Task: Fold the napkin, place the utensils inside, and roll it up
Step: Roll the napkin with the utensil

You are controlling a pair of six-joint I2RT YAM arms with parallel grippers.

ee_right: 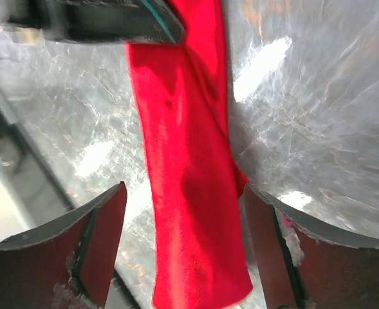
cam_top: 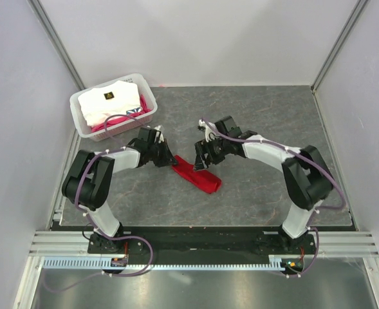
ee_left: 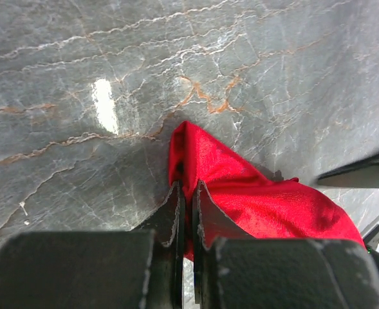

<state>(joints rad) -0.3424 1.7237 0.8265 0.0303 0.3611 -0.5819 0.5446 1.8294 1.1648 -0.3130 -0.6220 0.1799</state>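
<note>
Lying on grey veined table (cam_top: 273,122), red napkin (cam_top: 199,175), pale walls (cam_top: 195,38) around

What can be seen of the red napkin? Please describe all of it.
The napkin is bright red, soft-looking cloth, gathered into a narrow, creased strip. It lies diagonally on the grey veined table, between both arms. The left gripper, fingers almost together, appears to pinch one end; the open right gripper straddles the strip further along.
</note>
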